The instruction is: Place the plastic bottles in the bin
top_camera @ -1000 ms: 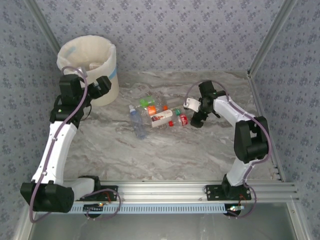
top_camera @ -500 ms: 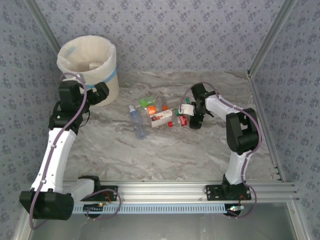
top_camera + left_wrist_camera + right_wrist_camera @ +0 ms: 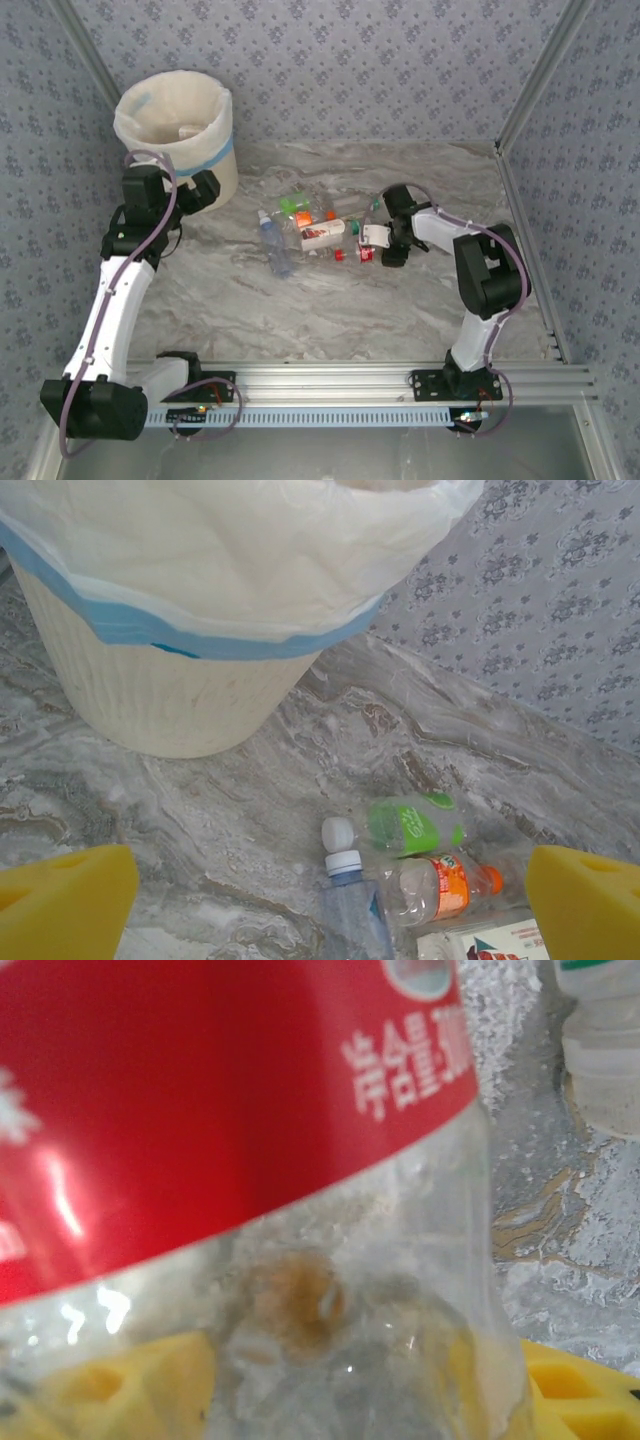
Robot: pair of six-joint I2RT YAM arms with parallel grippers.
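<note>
Judged far from done: found plastic bottles (image 3: 305, 228) heaped loose on table (image 3: 300, 320) just ahead of left gripper (image 3: 322, 905), spread wide and empty, bin (image 3: 160, 700) close beyond; found red-labelled bottle (image 3: 200, 1110) close against right gripper (image 3: 388, 250), clamped or not impossible to tell.
</note>
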